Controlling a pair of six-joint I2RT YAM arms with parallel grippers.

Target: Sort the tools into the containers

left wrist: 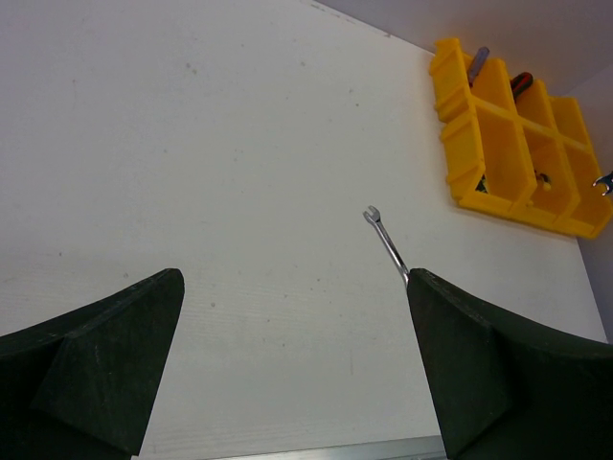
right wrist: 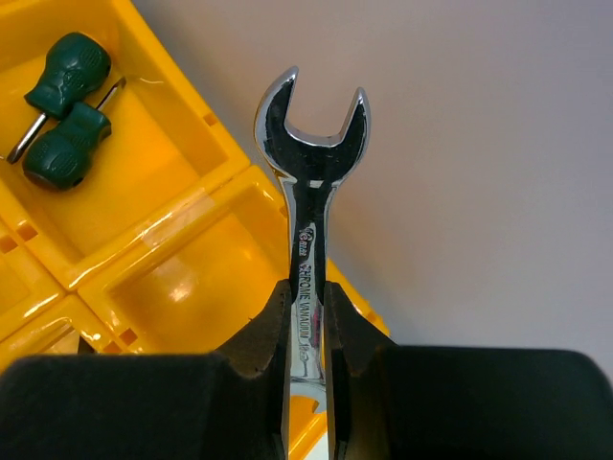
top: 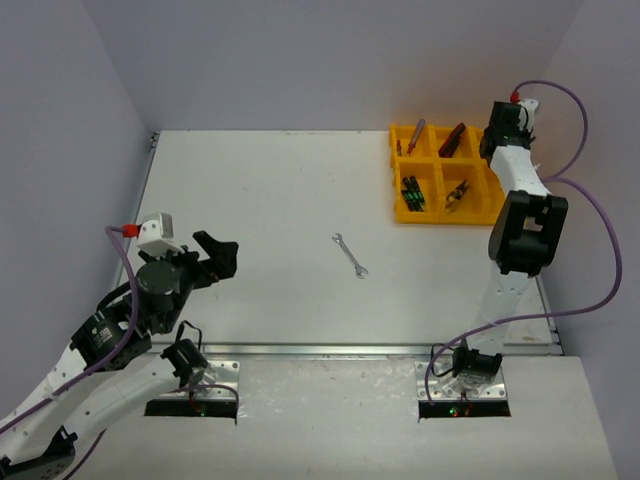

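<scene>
A silver wrench [right wrist: 308,192] stands upright between the fingers of my right gripper [right wrist: 311,316], which is shut on its shank. It hangs over the near right corner of the yellow tray [right wrist: 182,206], whose compartments are the containers. Two green screwdrivers [right wrist: 62,105] lie in the compartment beside it. From above, the right gripper [top: 505,125] is at the tray's [top: 397,172] right side. The tray holds a blue-red screwdriver [top: 414,135], red-handled cutters [top: 452,140], green screwdrivers [top: 412,193] and pliers [top: 458,193]. Another wrench [top: 350,255] [left wrist: 388,244] lies mid-table. My left gripper [top: 215,258] [left wrist: 295,287] hovers open and holds nothing.
Grey walls close the table at the back and both sides. A metal rail [top: 350,350] runs along the near edge by the arm bases. The right arm's purple cable [top: 590,200] loops beyond the tray's right side.
</scene>
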